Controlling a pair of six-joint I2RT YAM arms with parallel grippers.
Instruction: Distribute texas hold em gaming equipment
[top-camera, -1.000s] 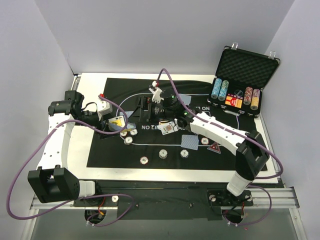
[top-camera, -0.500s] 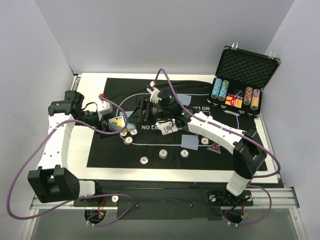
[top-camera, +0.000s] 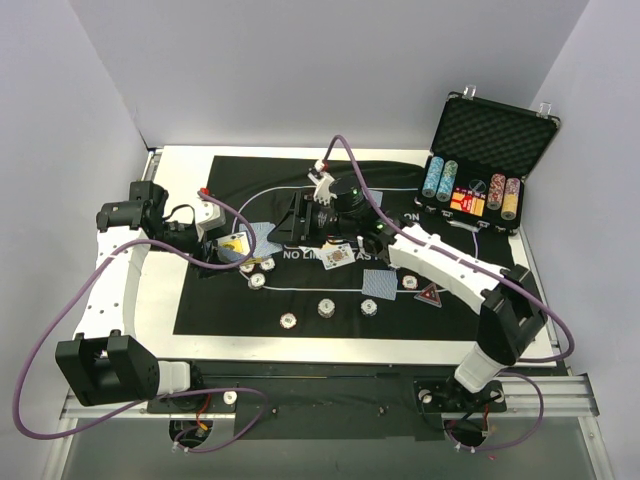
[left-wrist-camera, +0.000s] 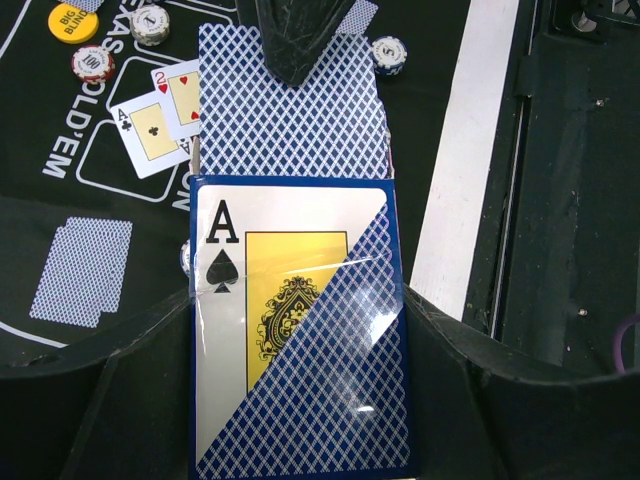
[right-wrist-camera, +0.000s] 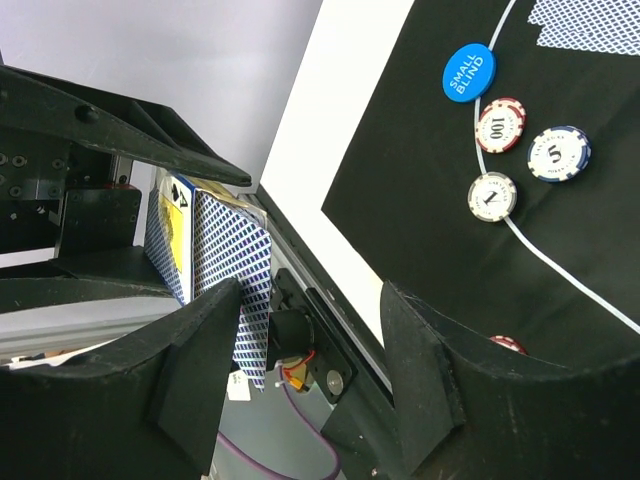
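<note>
My left gripper (top-camera: 228, 246) is shut on a blue card box (left-wrist-camera: 295, 340) with an ace of spades on its front. A blue-backed card (left-wrist-camera: 290, 110) sticks out of the box's far end. My right gripper (top-camera: 288, 222) is open. One of its fingers (left-wrist-camera: 295, 35) rests at that card's far edge, and the card (right-wrist-camera: 235, 290) lies beside the left finger in the right wrist view. An ace of clubs and a two of hearts (left-wrist-camera: 165, 115) lie face up on the mat. Chips (right-wrist-camera: 500, 125), a blue disc (right-wrist-camera: 468, 72), a yellow disc (left-wrist-camera: 72, 20) and a red triangle (top-camera: 430, 296) lie on the mat.
The black mat (top-camera: 210, 300) covers the white table. Face-down cards (top-camera: 379, 285) and three chips (top-camera: 327, 308) lie near its front. An open case (top-camera: 490, 130) with tall chip columns stands at the back right.
My right gripper has turned and moved slightly right, away from the card box in my left gripper. A blue-backed card now sticks out of the box. The left arm has not moved.
</note>
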